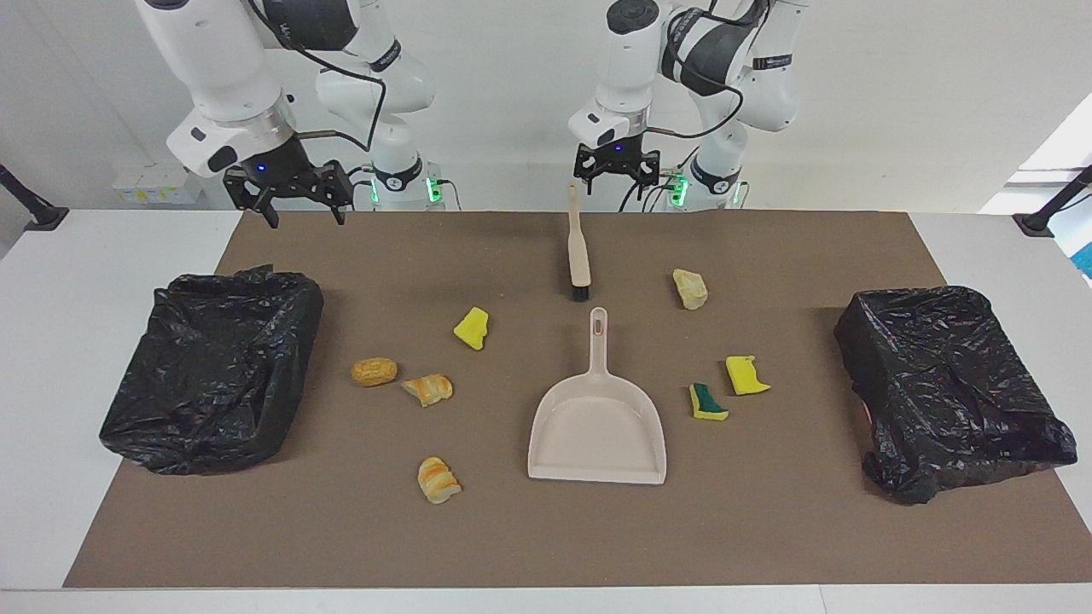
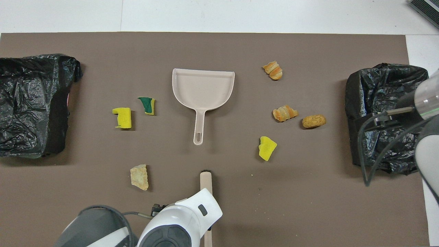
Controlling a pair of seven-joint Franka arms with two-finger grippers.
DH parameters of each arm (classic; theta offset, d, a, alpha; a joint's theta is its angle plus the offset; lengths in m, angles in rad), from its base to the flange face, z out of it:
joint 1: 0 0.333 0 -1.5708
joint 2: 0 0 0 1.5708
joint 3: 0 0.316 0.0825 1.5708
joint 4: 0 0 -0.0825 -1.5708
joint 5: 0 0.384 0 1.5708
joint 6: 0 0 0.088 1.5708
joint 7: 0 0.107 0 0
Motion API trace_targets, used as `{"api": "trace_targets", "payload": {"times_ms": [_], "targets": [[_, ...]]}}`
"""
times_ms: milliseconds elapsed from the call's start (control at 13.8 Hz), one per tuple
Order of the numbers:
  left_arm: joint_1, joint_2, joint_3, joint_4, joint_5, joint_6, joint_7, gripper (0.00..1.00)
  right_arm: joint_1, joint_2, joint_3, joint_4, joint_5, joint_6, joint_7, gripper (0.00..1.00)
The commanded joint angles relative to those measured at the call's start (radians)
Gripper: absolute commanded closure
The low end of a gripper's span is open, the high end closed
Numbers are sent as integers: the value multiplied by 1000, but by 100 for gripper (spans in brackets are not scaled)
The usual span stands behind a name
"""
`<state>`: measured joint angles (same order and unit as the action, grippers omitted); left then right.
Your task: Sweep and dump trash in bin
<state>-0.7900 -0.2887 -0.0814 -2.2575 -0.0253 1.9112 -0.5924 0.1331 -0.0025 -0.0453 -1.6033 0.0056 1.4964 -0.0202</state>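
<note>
Trash [image 1: 715, 402] lies in seven scraps on the brown mat [image 1: 768, 529] around the dustpan [image 1: 597, 435], three toward the left arm's end and four toward the right arm's. The facing view shows the left gripper [image 1: 616, 173], jaws spread and holding nothing, over the handle end of the brush [image 1: 577, 247], and the right gripper [image 1: 294, 198], also open and empty, over the mat edge near one bin [image 1: 213, 367]. From overhead the left arm's body covers that handle end, and the left gripper's fingers hardly show.

No readable text

Small dark lettering bands the left arm's upper link [image 1: 772, 61], yet no word or number there can be read.
</note>
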Motion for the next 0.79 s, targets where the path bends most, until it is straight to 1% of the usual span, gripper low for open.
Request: {"api": "trace_targets", "payload": {"times_ms": [0,72,144,361,433,578,722], "targets": [[-98,0,15,-112,-5,141,-84,0,31,48,4,-3,85,53,55,0],[-118,2,15,-152,-5,193,-105,0,64,76,4,-4,96,89,84,0],[-132,6,15,-171,-5,218,-112,0,103,94,4,-4,106,120,109,0],[-193,84,15,-180,-5,288,-190,0,190,171,4,2,131,211,173,0],[-210,94,15,-191,-5,305,-216,2,222,214,5,2,117,225,201,0],[-242,94,15,-220,-5,312,-239,6,287,254,5,2,117,321,245,0],[-248,89,14,-252,-5,336,-242,8,319,315,5,8,119,352,302,0]]}}
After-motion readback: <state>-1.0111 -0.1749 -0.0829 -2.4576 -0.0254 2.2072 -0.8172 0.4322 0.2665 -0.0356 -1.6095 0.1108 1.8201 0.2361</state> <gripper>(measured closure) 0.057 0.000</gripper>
